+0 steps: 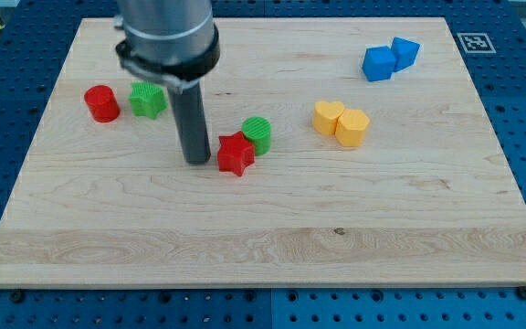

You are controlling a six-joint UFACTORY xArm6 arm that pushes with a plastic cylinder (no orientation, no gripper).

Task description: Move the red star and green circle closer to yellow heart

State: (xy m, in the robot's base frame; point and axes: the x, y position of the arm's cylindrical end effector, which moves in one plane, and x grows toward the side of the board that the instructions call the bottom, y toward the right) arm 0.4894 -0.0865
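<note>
The red star (236,153) lies near the board's middle, touching the green circle (257,133) just to its upper right. The yellow heart (329,117) sits further to the view's right, touching a yellow hexagon (352,127). My tip (195,161) stands on the board just left of the red star, a small gap from it or barely touching. The rod and the arm above it hide part of the board behind.
A red cylinder (102,102) and a green star-like block (147,99) sit at the view's left. Two blue blocks (379,63) (405,51) sit touching at the top right. The wooden board (263,247) rests on a blue perforated table.
</note>
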